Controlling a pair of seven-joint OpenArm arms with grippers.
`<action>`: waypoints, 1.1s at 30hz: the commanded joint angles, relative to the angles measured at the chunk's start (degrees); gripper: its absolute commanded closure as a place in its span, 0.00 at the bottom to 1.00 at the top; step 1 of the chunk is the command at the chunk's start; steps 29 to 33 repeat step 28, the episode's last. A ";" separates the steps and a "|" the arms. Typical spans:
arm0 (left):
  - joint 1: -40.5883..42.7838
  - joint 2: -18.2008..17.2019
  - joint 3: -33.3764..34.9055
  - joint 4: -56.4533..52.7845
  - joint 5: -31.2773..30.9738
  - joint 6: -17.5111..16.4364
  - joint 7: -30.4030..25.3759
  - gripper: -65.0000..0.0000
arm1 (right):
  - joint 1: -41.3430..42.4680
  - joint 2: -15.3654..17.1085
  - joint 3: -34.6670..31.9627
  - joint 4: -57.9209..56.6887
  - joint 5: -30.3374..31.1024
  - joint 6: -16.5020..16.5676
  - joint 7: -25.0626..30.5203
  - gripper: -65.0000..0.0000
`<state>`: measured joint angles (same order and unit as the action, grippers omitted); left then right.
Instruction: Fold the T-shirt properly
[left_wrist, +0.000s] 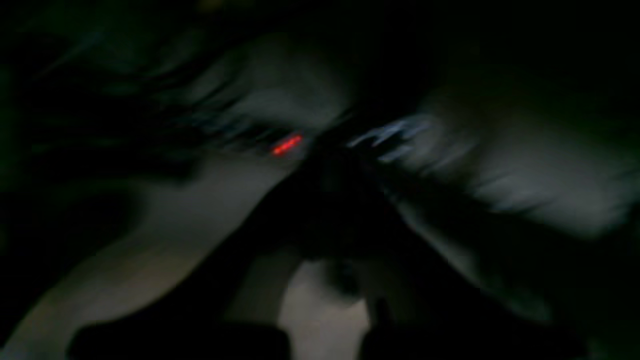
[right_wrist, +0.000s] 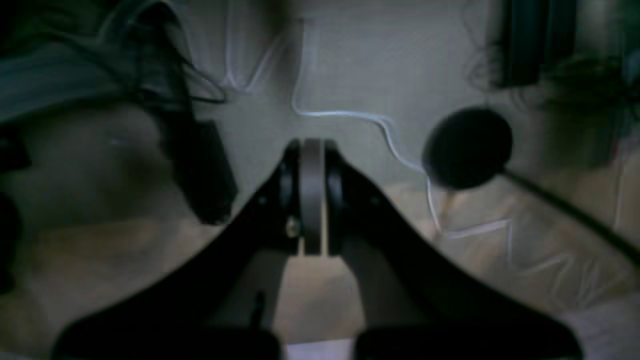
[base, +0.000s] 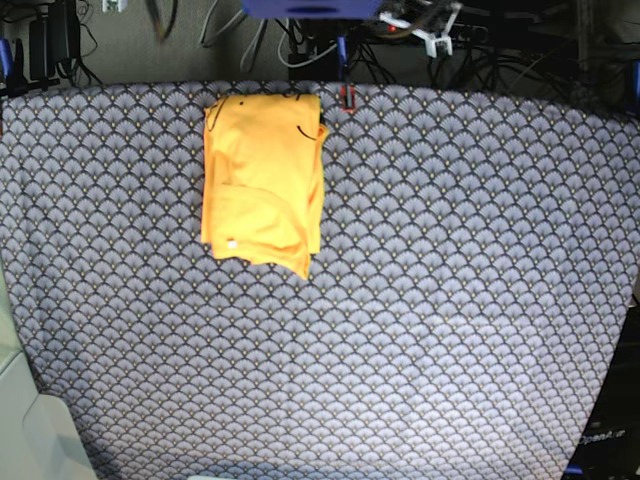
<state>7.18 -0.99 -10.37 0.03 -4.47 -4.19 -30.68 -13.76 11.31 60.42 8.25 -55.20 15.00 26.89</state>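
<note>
The bench (base: 420, 300) is covered edge to edge with a blue-grey cloth (base: 450, 220) printed in a fish-scale pattern. Behind its far edge runs a tangle of dark cables (base: 320, 50) over a grey floor. The T-shirt (base: 263, 180) lies folded into a tidy yellow-orange rectangle at the far edge of the bench, left of centre in the base view. Its long axis runs from the far edge toward the near side, its small white tag (base: 232, 242) at the near left corner. The right gripper (right_wrist: 311, 150) hangs over the floor, jaws pressed together on nothing. The left wrist view is dark and smeared; the left jaws are closed too.
</note>
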 joint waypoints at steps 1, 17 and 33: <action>-0.81 -0.02 0.04 -0.03 0.12 1.68 -0.58 1.00 | 0.44 -0.45 0.10 -0.82 -1.55 -3.71 0.23 1.00; -4.06 -1.60 0.04 -0.03 6.27 11.44 20.87 1.00 | 7.03 -3.88 0.28 -7.42 -14.12 -27.27 -6.10 1.00; -4.23 -1.86 0.04 -0.03 6.27 11.35 20.79 1.00 | 7.39 -5.90 0.10 -7.59 -14.38 -27.18 -6.10 1.00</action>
